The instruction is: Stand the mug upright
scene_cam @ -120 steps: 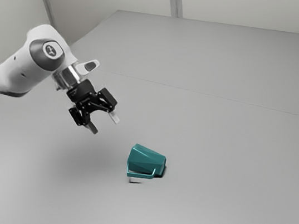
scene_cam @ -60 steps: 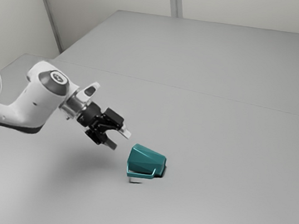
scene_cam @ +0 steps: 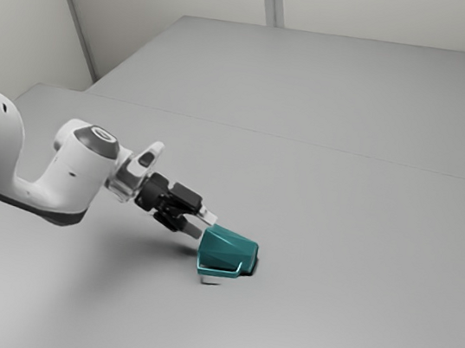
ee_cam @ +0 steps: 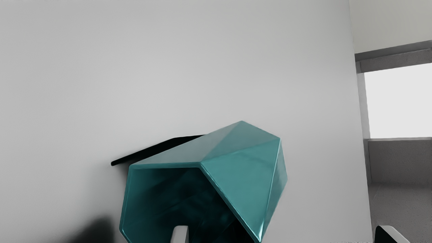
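- On the grey table (scene_cam: 362, 246), the teal mug (scene_cam: 228, 249) lies on its side, not upright; its mouth faces the exterior view's left and its base the exterior view's right.
- Along the mug's near side in the exterior view, its handle (scene_cam: 219, 274) runs from close by the mouth toward the base.
- Just beside the mug's mouth, the black gripper (scene_cam: 205, 225) points its fingertips at the rim, coming from the exterior view's left; it is tilted, with its body on the side away from the base.
- Across the mug's mouth in the wrist view, one finger (ee_cam: 180, 235) shows against the dark hollow; whether it has gone inside the rim, or touches it, I cannot tell.
- Beyond the mug's outer wall, well apart from the first, stands the other finger (ee_cam: 389, 235), so the gripper (ee_cam: 284, 234) is spread wide and has hold of nothing.
- Behind the gripper as seen from the mug, the white arm (scene_cam: 66, 175) reaches in from the exterior view's left.
- Beside the mug, a dark shadow (ee_cam: 152, 153) lies along one of its faces.
- Farther off from the mug than the table's back edge, a second grey surface (scene_cam: 315, 90) stretches before pale walls (scene_cam: 396, 15).
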Tool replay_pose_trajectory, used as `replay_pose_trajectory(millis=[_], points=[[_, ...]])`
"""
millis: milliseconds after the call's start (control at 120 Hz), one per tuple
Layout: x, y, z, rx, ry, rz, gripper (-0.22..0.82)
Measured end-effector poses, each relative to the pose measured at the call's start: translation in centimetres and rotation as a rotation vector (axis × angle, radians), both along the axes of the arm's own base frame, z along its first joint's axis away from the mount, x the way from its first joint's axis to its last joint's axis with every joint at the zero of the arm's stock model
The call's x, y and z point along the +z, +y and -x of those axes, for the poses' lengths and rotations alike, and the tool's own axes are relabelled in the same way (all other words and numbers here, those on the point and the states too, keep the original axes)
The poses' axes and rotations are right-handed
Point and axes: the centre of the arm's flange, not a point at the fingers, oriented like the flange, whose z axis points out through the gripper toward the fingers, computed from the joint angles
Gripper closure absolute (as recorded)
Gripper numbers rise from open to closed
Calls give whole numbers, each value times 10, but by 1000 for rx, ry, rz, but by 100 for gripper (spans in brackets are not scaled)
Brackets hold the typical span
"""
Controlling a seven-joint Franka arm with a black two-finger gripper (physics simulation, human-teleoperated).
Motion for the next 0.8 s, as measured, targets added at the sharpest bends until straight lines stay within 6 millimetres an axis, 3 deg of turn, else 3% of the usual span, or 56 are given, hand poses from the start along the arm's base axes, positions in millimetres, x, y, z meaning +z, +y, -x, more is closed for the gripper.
replay_pose_trajectory(millis=[375, 800], points=[[-19, -15, 1, -43, -65, 54, 3], [-28, -15, 2, -65, -124, 107, 51]])
